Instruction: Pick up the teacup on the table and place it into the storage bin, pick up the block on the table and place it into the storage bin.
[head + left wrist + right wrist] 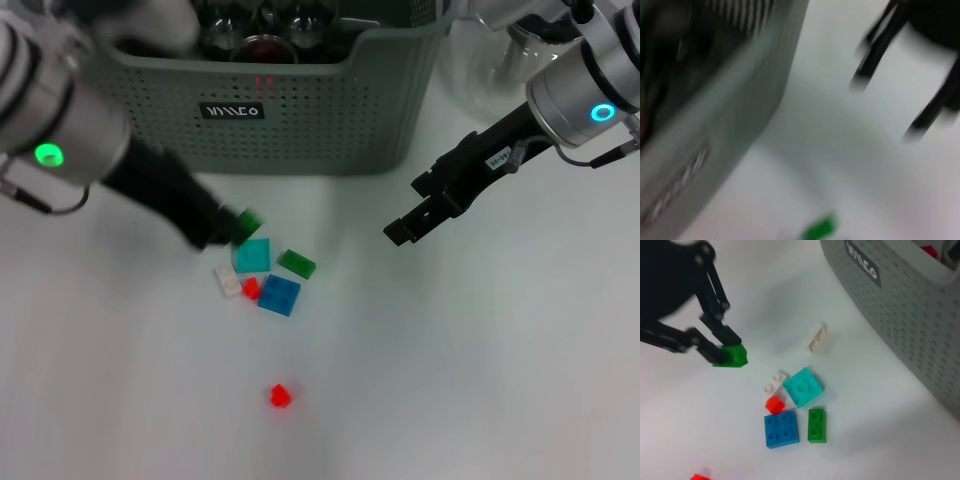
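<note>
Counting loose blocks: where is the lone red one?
Head view: the lone red block lies on the table, nearest the bottom of the picture, apart from the block cluster.

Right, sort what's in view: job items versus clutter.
Job:
storage bin
green block, gripped by left gripper
loose blocks

Bystanders:
glass jug beside the bin
right gripper, hovering over the table

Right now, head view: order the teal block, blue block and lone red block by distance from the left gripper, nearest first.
The left gripper is shut on a green block, just in front of the storage bin.
1. Teal block: right beside the gripper, top of the cluster.
2. Blue block: lower right of the cluster.
3. Lone red block: by itself, nearest the bottom of the picture.
</note>
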Motion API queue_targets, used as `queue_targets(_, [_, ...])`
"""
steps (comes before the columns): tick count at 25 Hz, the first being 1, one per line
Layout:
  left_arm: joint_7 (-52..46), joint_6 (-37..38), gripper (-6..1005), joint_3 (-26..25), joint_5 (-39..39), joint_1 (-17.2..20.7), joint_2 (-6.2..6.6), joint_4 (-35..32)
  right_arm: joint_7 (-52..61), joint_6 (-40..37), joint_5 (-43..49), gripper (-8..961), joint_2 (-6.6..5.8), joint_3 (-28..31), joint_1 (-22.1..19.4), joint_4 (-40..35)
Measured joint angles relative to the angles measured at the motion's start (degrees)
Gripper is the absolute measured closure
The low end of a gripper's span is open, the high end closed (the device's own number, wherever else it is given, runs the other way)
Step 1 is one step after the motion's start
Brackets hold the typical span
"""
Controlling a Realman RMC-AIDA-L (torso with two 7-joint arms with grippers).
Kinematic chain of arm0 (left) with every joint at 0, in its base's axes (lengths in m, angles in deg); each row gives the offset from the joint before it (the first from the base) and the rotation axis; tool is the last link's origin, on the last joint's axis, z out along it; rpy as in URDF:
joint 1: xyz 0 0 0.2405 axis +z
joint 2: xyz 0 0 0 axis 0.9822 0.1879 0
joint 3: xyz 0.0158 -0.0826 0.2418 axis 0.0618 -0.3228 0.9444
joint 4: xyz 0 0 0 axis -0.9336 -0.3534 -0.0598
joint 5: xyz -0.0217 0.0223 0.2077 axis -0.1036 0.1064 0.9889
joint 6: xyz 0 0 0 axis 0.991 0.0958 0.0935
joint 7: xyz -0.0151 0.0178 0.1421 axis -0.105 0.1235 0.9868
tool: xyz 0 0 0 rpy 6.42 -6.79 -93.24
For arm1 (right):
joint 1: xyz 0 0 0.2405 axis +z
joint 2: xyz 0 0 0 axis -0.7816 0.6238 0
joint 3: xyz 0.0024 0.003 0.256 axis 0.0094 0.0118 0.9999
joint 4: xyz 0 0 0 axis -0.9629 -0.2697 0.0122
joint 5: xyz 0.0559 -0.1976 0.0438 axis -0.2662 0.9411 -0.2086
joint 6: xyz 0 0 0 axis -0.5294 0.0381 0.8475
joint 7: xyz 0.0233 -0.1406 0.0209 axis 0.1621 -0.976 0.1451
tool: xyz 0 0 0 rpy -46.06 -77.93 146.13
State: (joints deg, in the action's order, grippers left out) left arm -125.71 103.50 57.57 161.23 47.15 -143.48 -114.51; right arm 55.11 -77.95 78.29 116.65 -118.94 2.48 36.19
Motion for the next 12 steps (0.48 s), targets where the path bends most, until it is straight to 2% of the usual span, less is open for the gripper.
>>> queue_targets(3, [0.16,2.81,869,-7.71,-8.32,-2.39,0.42,-1.38,0.02,-0.15,0.00,6,0.19,-0.21,0.20,0.00])
queue_targets(6, [0.08,2.70,869,-12.95,-12.45,-5.71,0.93,-1.46,0.13,-0.30,0.01,6,0.38,-0.38,0.40,0.00])
queue_targets(9, [-0.77,-1.08,870,-17.55,-14.25,-11.01,2.42,0.69,0.41,-0.43,0.00,7,0.48,-0.44,0.68,-0.03])
queue_targets(12, [-2.78,-8.65,870,-18.37,-13.14,-16.20,5.38,6.93,0.48,-0.51,-0.02,7,0.60,-0.45,0.82,-0.01])
